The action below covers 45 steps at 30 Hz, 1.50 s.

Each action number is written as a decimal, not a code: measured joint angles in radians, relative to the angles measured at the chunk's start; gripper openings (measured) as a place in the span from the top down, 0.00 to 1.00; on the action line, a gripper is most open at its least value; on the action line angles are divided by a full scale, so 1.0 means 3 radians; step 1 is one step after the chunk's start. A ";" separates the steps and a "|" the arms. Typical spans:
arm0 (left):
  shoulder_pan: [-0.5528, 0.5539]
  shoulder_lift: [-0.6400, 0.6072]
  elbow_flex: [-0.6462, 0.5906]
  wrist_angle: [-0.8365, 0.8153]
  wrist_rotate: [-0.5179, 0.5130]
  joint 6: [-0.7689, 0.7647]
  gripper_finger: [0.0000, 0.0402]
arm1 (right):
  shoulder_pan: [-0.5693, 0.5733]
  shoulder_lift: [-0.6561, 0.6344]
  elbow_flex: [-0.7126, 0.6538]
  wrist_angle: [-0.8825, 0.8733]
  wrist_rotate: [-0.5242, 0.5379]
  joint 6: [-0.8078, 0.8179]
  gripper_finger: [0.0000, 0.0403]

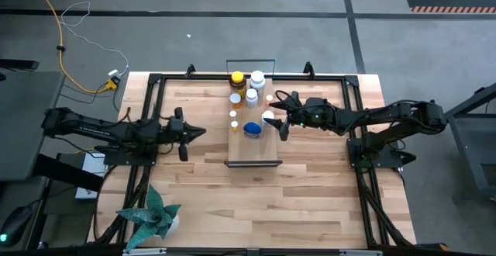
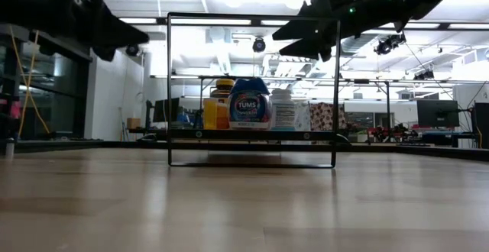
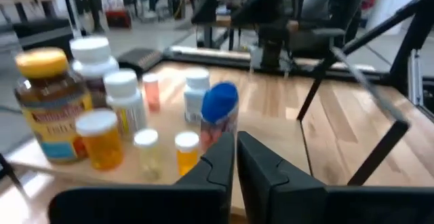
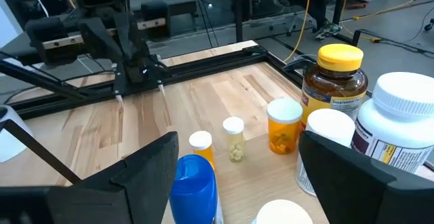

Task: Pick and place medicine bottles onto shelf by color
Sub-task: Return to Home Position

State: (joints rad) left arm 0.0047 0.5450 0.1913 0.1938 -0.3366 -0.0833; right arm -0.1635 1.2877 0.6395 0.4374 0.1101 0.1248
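Several medicine bottles [image 1: 252, 97] stand bunched on the far half of the shelf [image 1: 253, 152], which lies in the middle of the table [image 1: 318, 198]. An amber bottle [image 1: 237, 78] with a yellow cap and a large white bottle [image 1: 257, 79] stand farthest back. The blue-capped bottle [image 1: 253, 129] stands nearest, with two tiny white-capped ones [image 1: 233, 115] just left of it. The right gripper [image 1: 280, 116] hovers at the shelf's right edge with its fingers spread wide. A white-capped bottle [image 1: 268, 118] sits right at the fingertips, level with the gap; contact cannot be told. The left gripper [image 1: 200, 132] hangs left of the shelf, apart from it, fingers pressed together and holding nothing.
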 joint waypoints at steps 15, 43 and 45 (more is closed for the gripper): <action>-0.0025 -0.1403 -0.0048 -0.0901 0.0134 0.0053 1.00 | 0.0000 0.0000 0.0000 0.0000 0.0000 0.0109 0.26; -0.0028 -0.1651 -0.0599 -0.0528 0.0538 -0.0210 1.00 | -0.0001 -0.0571 0.0000 -0.1200 0.0142 0.0312 0.83; -0.0028 -0.1651 -0.0599 -0.0528 0.0538 -0.0209 1.00 | -0.0001 -0.0729 -0.0013 -0.1492 0.0142 0.0319 0.95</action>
State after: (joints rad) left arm -0.0036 0.0498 0.0116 0.0353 -0.1752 -0.1459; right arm -0.1637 1.0689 0.6357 -0.0102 0.1528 0.2204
